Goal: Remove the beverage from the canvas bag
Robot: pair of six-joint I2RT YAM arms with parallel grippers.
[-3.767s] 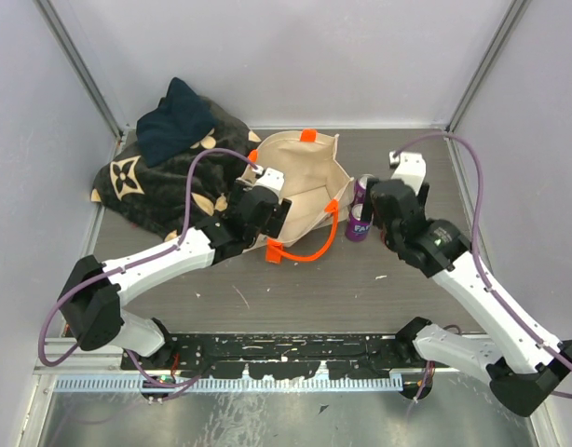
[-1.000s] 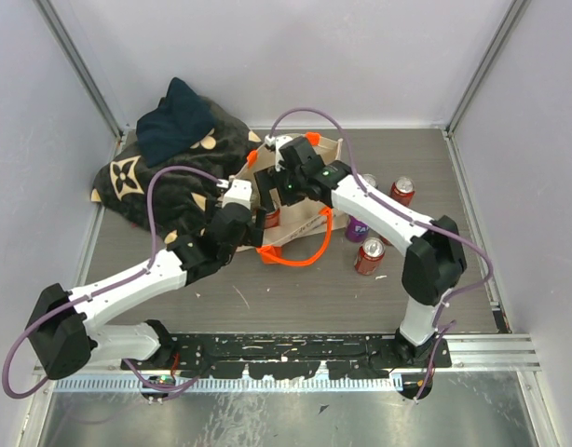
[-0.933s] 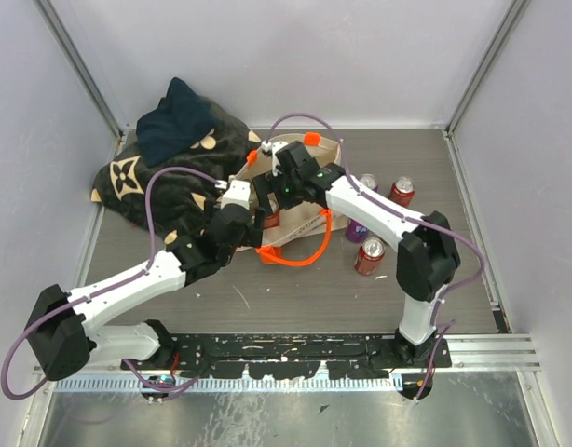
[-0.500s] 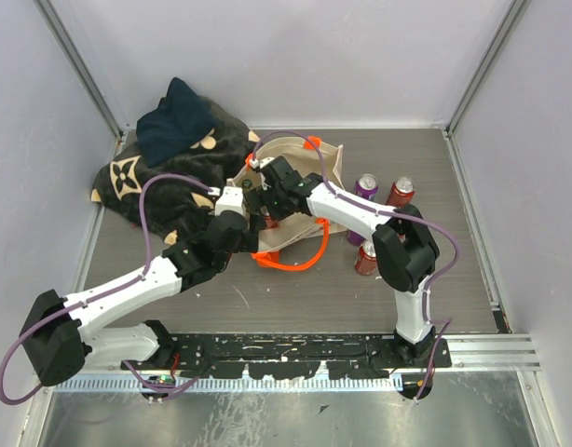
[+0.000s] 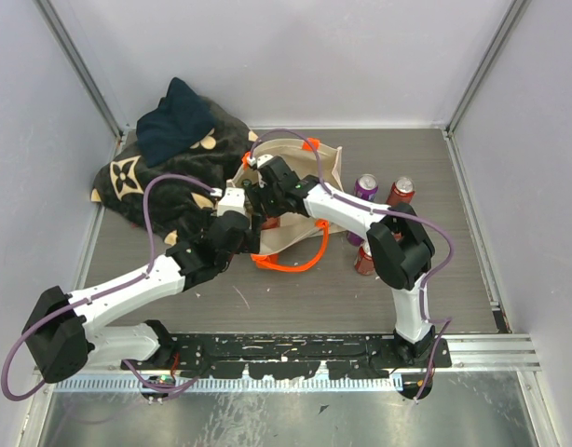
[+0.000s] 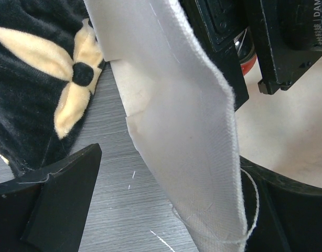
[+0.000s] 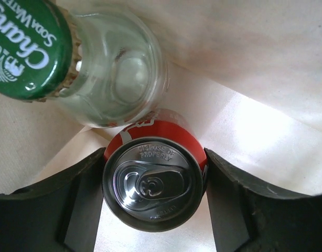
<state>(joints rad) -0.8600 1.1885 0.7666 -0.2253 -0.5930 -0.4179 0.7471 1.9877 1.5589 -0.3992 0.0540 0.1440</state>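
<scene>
The cream canvas bag (image 5: 325, 163) with orange handles (image 5: 291, 261) stands mid-table. Inside it, in the right wrist view, a red can (image 7: 153, 181) stands upright next to a clear glass bottle with a green cap (image 7: 24, 47). My right gripper (image 7: 153, 194) reaches down into the bag, and its two fingers press the can's sides. My left gripper (image 6: 171, 210) straddles the bag's near-left wall (image 6: 187, 131), open: the canvas lies against the right finger, and the left finger stands well apart over the table.
A dark patterned blanket (image 5: 146, 182) with a navy cloth (image 5: 174, 121) on it lies left of the bag. Two purple cans (image 5: 365, 186) and two red cans (image 5: 401, 190) (image 5: 364, 259) stand on the table right of the bag.
My right arm has swung from the table right of the bag into the bag's left part and settled round the red can. The left gripper stays at the bag's wall.
</scene>
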